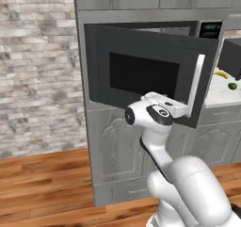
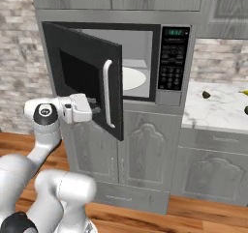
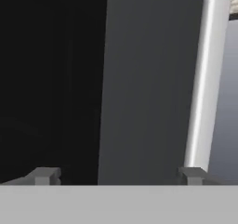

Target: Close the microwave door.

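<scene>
**Still ajar: microwave door stands partly open, gripper up against its face**

You have the microwave door (image 2: 85,77) swung out to roughly half open, hinged on its left side, so its free edge with the long white bar handle (image 2: 108,94) points out into the room. Behind it the microwave (image 2: 145,58) shows its grey interior and the white turntable plate (image 2: 131,78), with the black button panel (image 2: 173,60) and green display to the right of the opening.

Your gripper (image 2: 97,109) sits low against the outer face of the door, just left of the handle's lower end. From the hand view you can see both dark fingertips (image 3: 42,175) spread wide apart with nothing between them, pointing at the door's dark glass window (image 3: 46,79) and grey frame; the handle runs just above the right-hand fingertip. Whether the tips actually touch the panel you cannot tell.

On the left base view the wrist crosses in front of the door's lower edge. To the right, a marble counter (image 2: 213,112) holds a few small fruits, including a banana (image 1: 221,74) and a green one (image 1: 232,85).
</scene>
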